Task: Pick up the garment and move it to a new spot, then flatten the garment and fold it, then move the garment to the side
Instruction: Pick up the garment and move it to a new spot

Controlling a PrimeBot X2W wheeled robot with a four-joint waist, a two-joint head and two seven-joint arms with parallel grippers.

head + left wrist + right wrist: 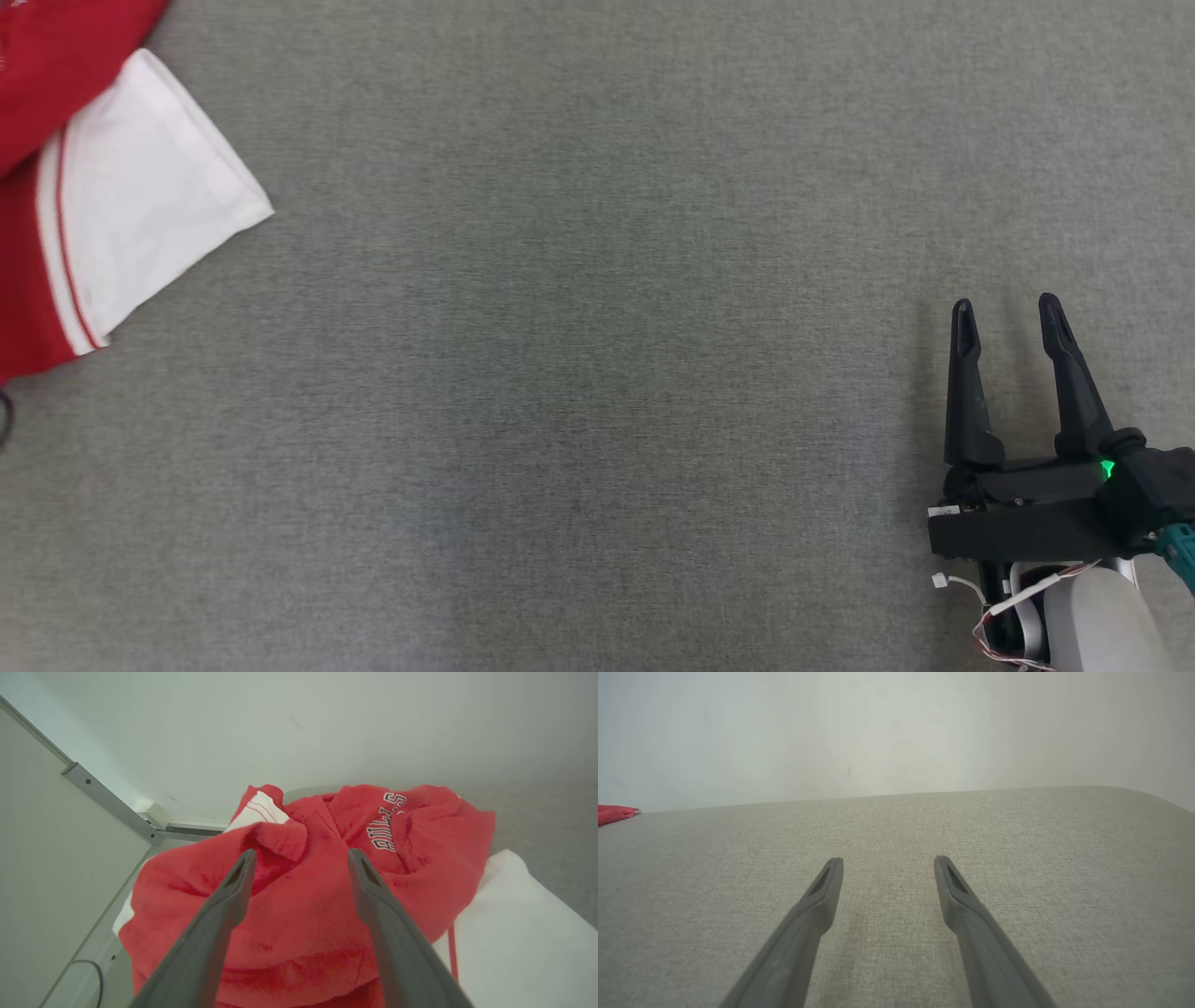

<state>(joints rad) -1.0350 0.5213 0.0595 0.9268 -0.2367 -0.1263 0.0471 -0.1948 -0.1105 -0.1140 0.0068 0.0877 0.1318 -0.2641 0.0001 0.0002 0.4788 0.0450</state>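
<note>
The garment [103, 196] is a red and white top lying bunched at the far left of the grey cloth surface, a white sleeve end spread toward the middle. In the left wrist view it [303, 896] is a crumpled red heap with white lettering, a white part at the right. My left gripper [299, 856] hangs open short of the red heap, its fingers pointing toward it, nothing pinched between them. My right gripper [1006, 313] stands open at the lower right, far from the garment, over bare cloth [887, 863]. A red corner of the garment [614, 812] shows at the left edge.
The grey cloth surface [597, 373] stretches wide between garment and right gripper. A pale wall [896, 732] rises behind its far edge. At the garment's left run a metal rail [107, 798], a panel and a dark cable [96, 970].
</note>
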